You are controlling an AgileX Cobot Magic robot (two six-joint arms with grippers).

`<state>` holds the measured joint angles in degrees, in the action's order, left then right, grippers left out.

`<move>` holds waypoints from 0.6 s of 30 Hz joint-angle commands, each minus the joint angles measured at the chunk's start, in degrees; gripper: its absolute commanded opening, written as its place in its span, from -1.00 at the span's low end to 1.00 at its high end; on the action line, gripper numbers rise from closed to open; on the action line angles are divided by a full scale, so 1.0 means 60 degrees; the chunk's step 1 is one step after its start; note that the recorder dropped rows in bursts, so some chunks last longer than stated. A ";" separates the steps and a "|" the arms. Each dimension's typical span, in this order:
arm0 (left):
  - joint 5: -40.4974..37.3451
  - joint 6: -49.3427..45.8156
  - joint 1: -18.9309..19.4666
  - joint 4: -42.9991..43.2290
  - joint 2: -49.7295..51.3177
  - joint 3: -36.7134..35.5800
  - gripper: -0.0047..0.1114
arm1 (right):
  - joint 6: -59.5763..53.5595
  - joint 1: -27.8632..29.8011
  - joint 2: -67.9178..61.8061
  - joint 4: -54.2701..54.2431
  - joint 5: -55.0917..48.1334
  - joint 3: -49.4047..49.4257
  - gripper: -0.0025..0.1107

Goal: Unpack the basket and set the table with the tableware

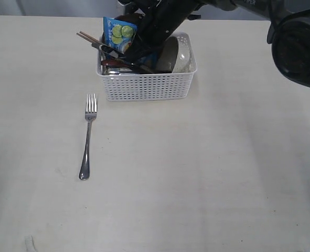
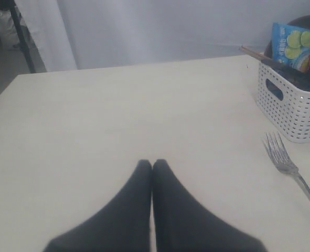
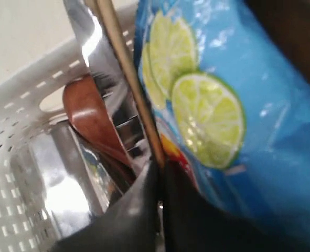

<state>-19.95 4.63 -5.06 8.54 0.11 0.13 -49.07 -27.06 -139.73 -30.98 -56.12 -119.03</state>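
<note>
The white basket [image 1: 144,86] stands at the table's [image 1: 223,173] far middle. My right gripper [image 3: 160,165] reaches down into it, its jaws shut on the lower end of the brown chopsticks [image 3: 128,73], which stick out over the basket's left rim [image 1: 87,38]. Beside the jaws lie the dark red spoon [image 3: 92,118], a shiny steel blade [image 3: 89,31] and the steel cup [image 3: 55,184]. The pale bowl [image 1: 182,55] leans at the basket's right end. The fork [image 1: 87,137] lies on the table in front. My left gripper [image 2: 152,164] is shut and empty over bare table.
A blue chip bag [image 1: 119,32] with lime pictures stands in the basket against the chopsticks. A dark round shape [image 2: 307,23] shows behind it. The right arm [image 1: 165,21] comes in from the far right over the basket. A large dark housing [image 1: 301,47] fills the upper right.
</note>
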 commanded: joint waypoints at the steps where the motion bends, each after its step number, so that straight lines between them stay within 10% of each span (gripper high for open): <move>1: 0.0005 0.0022 -0.0049 0.0042 -0.0018 -0.0022 -0.92 | 0.0538 -0.0060 -0.0304 0.0740 -0.0401 0.0186 -0.96; 12: 0.0005 0.0022 -0.0049 0.0042 -0.0018 -0.0022 -0.92 | 0.0542 -0.0060 0.0367 -0.0003 -0.0746 0.0186 -0.93; 18: 0.0005 0.0022 -0.0049 0.0042 -0.0018 -0.0022 -0.92 | 0.0274 -0.0060 0.0527 -0.0207 -0.0870 0.0186 -0.25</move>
<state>-19.95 4.63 -5.06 8.54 0.11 0.13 -46.51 -27.28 -137.25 -31.76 -60.53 -118.12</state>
